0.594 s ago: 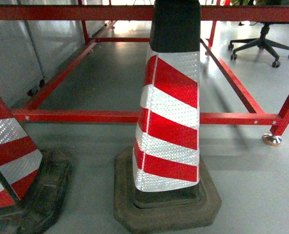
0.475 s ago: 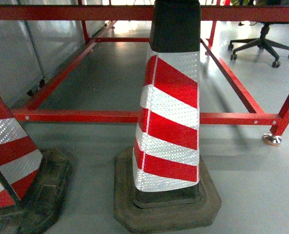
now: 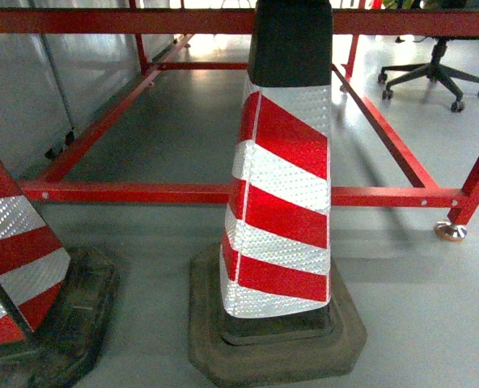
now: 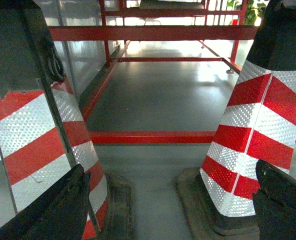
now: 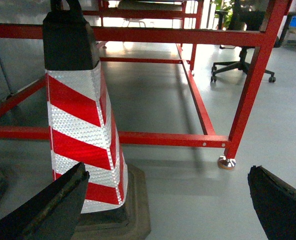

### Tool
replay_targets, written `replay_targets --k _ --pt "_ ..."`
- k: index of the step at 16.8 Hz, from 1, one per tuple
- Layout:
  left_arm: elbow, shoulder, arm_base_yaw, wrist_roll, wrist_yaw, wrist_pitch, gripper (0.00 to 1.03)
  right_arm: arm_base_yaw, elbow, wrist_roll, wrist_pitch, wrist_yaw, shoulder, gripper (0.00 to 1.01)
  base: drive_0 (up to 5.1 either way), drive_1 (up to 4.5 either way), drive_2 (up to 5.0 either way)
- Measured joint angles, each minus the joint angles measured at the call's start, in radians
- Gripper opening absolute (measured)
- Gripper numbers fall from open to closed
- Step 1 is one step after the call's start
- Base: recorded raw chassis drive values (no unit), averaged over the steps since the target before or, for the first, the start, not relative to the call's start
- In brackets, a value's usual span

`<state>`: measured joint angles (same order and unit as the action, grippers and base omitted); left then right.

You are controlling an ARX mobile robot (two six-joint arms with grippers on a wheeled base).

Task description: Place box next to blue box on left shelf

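The box is out of view, and so are the blue box and the left shelf. In the left wrist view my left gripper (image 4: 170,170) stands open over bare grey floor, its dark fingers (image 4: 58,210) at the two lower corners with nothing between them. The right gripper (image 5: 168,169) is open too and holds nothing; one of its fingers (image 5: 280,207) shows at the lower right. Neither gripper appears in the head view.
A red-and-white striped traffic cone (image 3: 281,186) on a dark rubber base stands right in front, with a second cone (image 3: 17,259) at the lower left. Behind them runs a low red metal frame (image 3: 142,192) with a footed leg (image 5: 227,161). An office chair (image 3: 435,71) stands far right.
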<state>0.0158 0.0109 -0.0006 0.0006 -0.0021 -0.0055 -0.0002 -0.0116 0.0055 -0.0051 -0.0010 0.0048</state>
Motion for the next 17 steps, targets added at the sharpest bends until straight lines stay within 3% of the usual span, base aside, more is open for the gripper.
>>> replay_targets --k 17 --pt "0.000 0.000 0.000 0.000 0.002 -0.001 0.98 0.000 0.000 -0.003 -0.001 0.002 0.000 0.98 0.0 0.00 0.0"
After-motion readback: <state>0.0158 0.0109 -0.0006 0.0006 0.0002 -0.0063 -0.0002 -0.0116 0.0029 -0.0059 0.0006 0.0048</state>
